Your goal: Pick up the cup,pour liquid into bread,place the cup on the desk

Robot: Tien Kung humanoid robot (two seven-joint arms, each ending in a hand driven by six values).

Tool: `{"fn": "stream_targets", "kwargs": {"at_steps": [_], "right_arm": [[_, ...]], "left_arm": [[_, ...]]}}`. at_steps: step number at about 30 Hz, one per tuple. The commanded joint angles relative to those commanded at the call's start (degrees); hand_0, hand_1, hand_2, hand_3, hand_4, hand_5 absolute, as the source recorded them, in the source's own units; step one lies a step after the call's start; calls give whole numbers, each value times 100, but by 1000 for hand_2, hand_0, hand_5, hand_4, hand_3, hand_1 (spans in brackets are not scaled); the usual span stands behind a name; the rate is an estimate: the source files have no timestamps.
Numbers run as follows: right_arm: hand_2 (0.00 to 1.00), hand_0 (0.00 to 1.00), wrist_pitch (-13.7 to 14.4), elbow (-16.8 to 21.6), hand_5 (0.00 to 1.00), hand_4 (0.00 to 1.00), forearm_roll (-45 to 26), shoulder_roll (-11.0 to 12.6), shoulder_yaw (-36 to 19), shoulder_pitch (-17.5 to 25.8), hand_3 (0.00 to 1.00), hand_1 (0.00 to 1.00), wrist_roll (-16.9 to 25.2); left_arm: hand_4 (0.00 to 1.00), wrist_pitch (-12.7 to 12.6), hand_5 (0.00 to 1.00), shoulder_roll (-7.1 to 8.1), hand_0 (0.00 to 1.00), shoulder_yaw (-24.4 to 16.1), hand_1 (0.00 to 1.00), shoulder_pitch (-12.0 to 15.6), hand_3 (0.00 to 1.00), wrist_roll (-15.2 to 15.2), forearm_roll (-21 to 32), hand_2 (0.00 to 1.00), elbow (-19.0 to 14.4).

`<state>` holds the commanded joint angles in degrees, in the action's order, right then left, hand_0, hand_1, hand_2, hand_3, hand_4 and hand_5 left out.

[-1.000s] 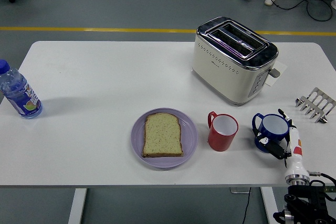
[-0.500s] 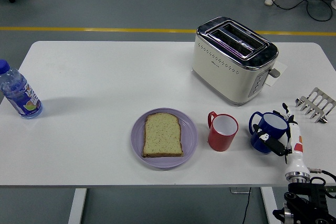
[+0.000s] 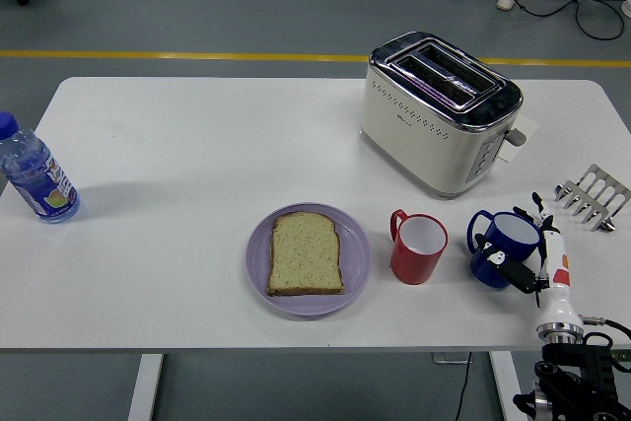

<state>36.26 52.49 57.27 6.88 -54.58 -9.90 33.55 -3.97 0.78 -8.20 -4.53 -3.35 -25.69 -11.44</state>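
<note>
The right hand (image 3: 527, 258) comes up from the lower right corner and grasps the blue cup (image 3: 503, 248), fingers wrapped around its right side. The cup sits at the right of the table (image 3: 197, 145), tilted slightly right, its handle pointing toward the red cup (image 3: 418, 246) just beside it. Left of that, a slice of bread (image 3: 306, 253) lies on a purple plate (image 3: 258, 268). A toaster (image 3: 439, 110) stands behind, a rack (image 3: 592, 196) at the right edge, and a bottle (image 3: 35, 173) at the far left.
</note>
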Motion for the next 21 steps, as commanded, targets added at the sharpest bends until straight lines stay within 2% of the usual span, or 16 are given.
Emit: {"fn": "stream_targets", "kwargs": {"at_steps": [4, 21], "right_arm": [[806, 834, 5, -12, 113, 923, 48, 2, 4, 2, 998, 623, 6], [814, 844, 72, 741, 107, 921, 441, 52, -351, 333, 998, 634, 28]], "left_arm": [[326, 1, 837, -2, 638, 1, 649, -4, 559, 1, -4, 660, -2], [326, 0, 835, -16, 639, 73, 651, 31, 561, 0, 18, 661, -3]]}}
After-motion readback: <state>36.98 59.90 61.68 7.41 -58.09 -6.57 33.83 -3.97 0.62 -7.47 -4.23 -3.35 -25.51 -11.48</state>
